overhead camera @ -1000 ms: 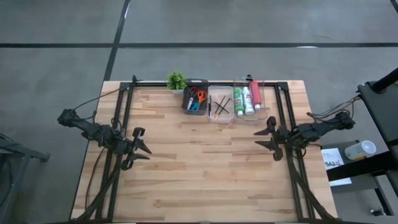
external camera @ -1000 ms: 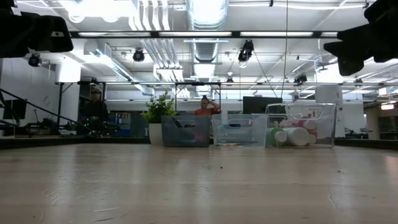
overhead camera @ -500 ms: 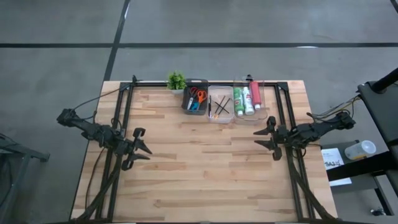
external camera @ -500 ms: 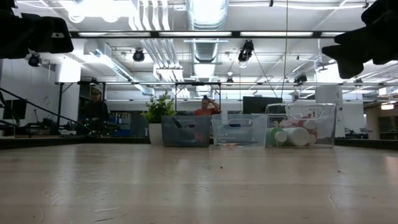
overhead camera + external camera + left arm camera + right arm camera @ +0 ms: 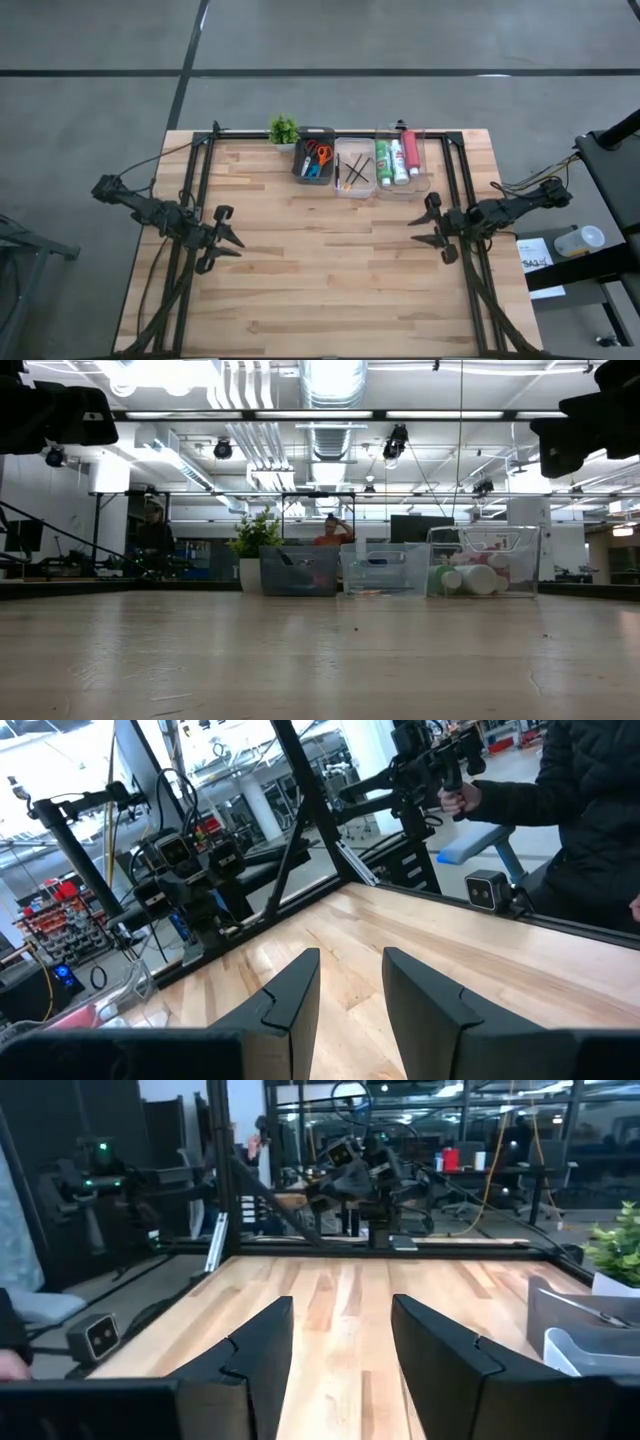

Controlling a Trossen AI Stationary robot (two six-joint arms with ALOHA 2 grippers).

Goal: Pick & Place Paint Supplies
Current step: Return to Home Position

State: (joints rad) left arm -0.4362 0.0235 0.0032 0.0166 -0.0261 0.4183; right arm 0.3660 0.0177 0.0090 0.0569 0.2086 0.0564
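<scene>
1. Along the far edge of the desk (image 5: pixel 330 280), finding the paint supplies lying sorted in three bins standing side by side: scissors (image 5: pixel 316 158) with red, orange and blue handles in the black bin (image 5: pixel 298 170), thin dark brushes (image 5: pixel 352 172) in the middle clear bin (image 5: pixel 356 192), and green, white and pinkish-red paint tubes (image 5: pixel 397 158) in the right-hand clear bin (image 5: pixel 424 170).
2. Judging the scissors to be light and stiff, with slick blades; favouring a pinch across the pivot or the handle loops, not the blade tips.
3. Judging the brushes to be very light, thin and apt to roll or slip; favouring a crosswise pinch at mid-shaft.
4. Judging the tubes to be light, smooth and soft-walled; favouring a gentle squeeze across the body near the cap, where the wall is probably firmer.
5. Noting a small potted plant (image 5: pixel 284 129) standing just beside the black bin, outside it and no part of the job.
6. Seeing the left gripper (image 5: pixel 232 240) hovering over the desk's left side, well apart from the bins, fingers spread and carrying nothing.
7. Seeing the right gripper (image 5: pixel 418 230) hovering over the right side, nearer the tube bin yet not touching it, fingers likewise spread and empty.
8. Judging the sorting done, with both arms sitting near rest.
</scene>
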